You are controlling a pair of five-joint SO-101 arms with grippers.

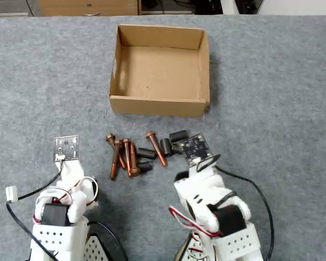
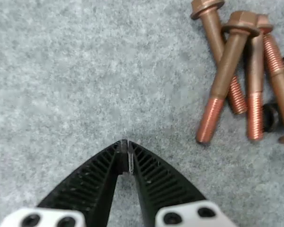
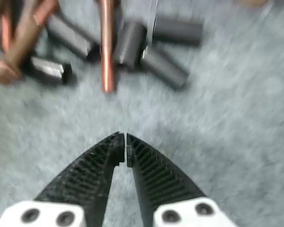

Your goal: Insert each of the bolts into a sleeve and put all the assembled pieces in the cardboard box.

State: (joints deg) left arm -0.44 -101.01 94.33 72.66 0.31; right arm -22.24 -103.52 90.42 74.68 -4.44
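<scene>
With nothing assembled yet, the bolts [image 1: 124, 155] and sleeves [image 1: 165, 145] lie in one loose heap in the middle of the worktop [image 1: 282, 109], near the cardboard box [image 1: 158, 106], while the left gripper [image 2: 125, 153] and right gripper [image 3: 126, 147] sit closed on nothing beside the heap, seemingly poised to begin.

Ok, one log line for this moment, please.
left gripper shut, holding nothing | right gripper shut, holding nothing | bolts and sleeves loose, piled short of box
</scene>
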